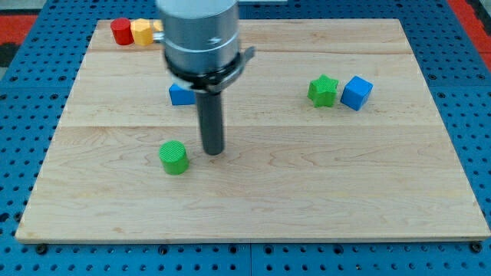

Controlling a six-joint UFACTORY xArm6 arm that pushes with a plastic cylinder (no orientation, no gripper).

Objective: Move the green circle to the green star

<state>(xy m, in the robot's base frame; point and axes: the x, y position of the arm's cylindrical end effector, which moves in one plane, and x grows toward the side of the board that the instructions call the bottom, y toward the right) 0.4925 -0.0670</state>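
My tip (213, 152) rests just right of the green circle (174, 157); the green star (323, 90) lies far upper right. No claw exists.

This place looks like a robotics laboratory, or a test bench inside one. A pale wooden board (253, 199) made of glued planks lies on a blue perforated base (476, 92), a plate with regular rows of holes, which shows on all sides of the board. At 11 o'clock a grey metal robot arm (201, 34) comes down, ending in a dark rod with my tip (213, 152) on the wood. The small plastic blocks are simple coloured shapes for experiments, such as the green star (324, 90) at 2 o'clock. Nothing domestic appears here.
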